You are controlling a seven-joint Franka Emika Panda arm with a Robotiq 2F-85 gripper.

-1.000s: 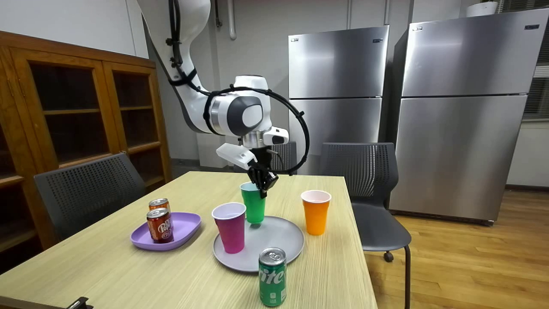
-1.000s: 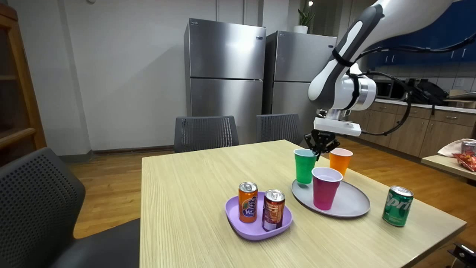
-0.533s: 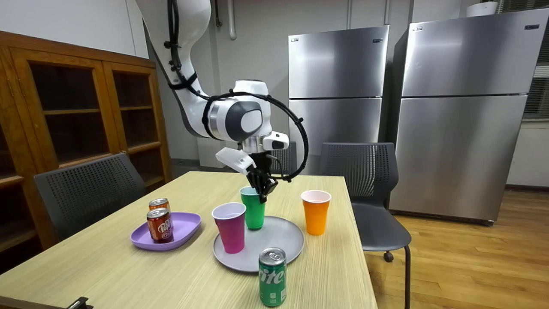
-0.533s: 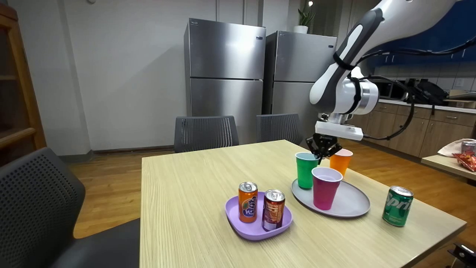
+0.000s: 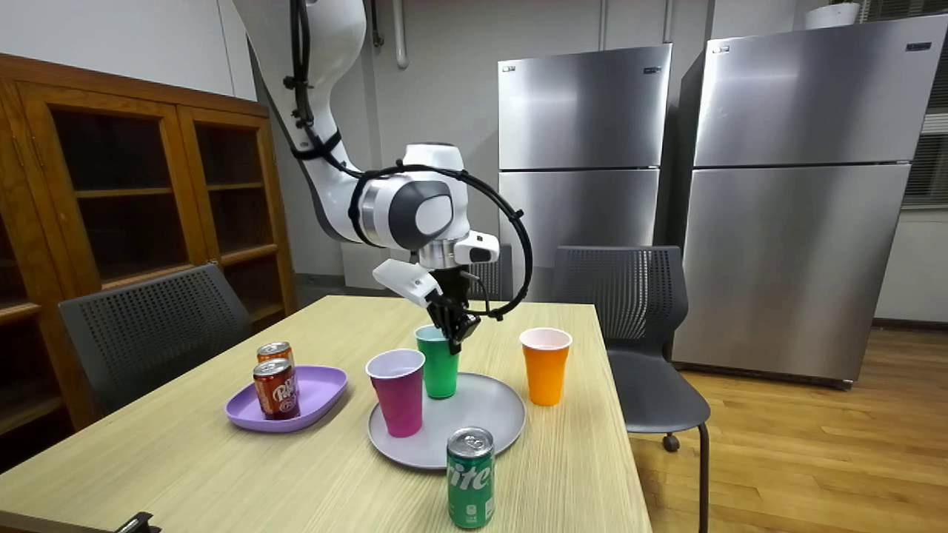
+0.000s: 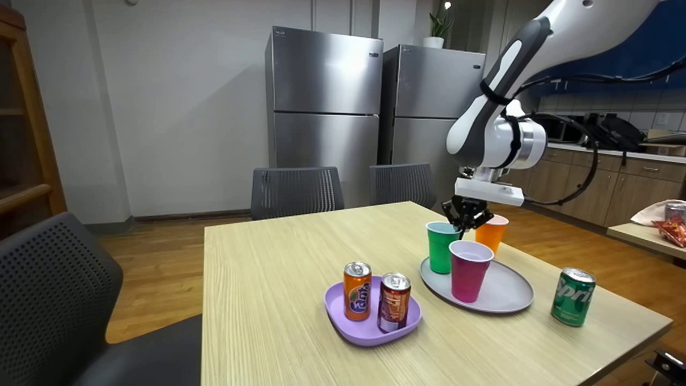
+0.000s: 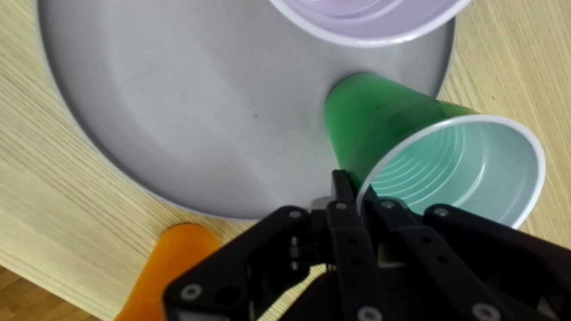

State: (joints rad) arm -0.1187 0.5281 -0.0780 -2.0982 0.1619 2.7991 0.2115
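My gripper (image 7: pixel 359 189) is shut on the rim of a green cup (image 7: pixel 374 125), with one finger inside the cup and one outside. The cup is upright in both exterior views (image 5: pixel 440 370) (image 6: pixel 440 252). Its base is at the far part of a round grey plate (image 5: pixel 481 422); I cannot tell whether it touches or hovers just above. A magenta cup (image 5: pixel 400 403) stands on the same plate, close beside the green one, and its pale inside shows in the wrist view (image 7: pixel 366 22). An orange cup (image 5: pixel 546 374) stands on the table off the plate.
A green Sprite can (image 5: pixel 471 481) stands near the plate. A purple tray (image 6: pixel 370 335) holds a Fanta can (image 6: pixel 357 292) and a Dr Pepper can (image 6: pixel 395 303). Chairs (image 5: pixel 622 296) surround the wooden table (image 6: pixel 268 295). A wooden cabinet (image 5: pixel 148 185) and two fridges (image 5: pixel 581 148) stand behind.
My gripper and the green cup have moved down toward the plate, mostly in the first half second and slightly since. The other cups, cans, plate and tray have not moved.
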